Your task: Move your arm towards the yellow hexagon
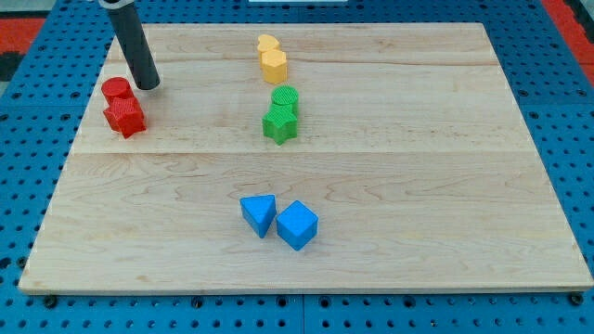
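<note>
Bench (pixel 445 232): wooden board, eight blocks.

My tip (pixel 148 85): bare rod end, no fingers to open or close, holding nothing; view's upper left, just beside the red cylinder (pixel 116 90), with the red star (pixel 124 117) below it.

Yellow hexagon (pixel 274 65): near the view's top centre, touching a second yellow block (pixel 267 44) behind it (shape unclear).

Bearing: hexagon lies to the tip's right in the view, slightly higher; the path between looks unobstructed.

Others: green cylinder (pixel 285 96), green star (pixel 278 123), blue triangle (pixel 259 213), blue cube (pixel 297 224).

No writing, label, brand, number or sign can be read anywhere on the pale wooden board (pixel 390 186) or the coloured blocks.
</note>
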### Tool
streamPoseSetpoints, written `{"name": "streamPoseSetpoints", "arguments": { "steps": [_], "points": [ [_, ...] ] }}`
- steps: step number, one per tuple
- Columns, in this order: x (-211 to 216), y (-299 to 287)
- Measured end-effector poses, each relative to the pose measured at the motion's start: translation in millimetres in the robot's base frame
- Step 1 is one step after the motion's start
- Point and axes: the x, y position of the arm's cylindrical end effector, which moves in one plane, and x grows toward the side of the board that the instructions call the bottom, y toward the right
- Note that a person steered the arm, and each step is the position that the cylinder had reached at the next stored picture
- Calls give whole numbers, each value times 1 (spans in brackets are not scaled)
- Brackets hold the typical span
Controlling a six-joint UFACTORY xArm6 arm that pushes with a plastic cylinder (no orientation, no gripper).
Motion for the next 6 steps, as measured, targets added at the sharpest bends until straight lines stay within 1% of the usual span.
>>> {"name": "streamPoseSetpoints", "arguments": {
  "steps": [2, 3, 4, 6],
  "points": [
    [-1, 1],
    [-19, 44],
    [4, 66],
    [-4, 71]
  ]
}}
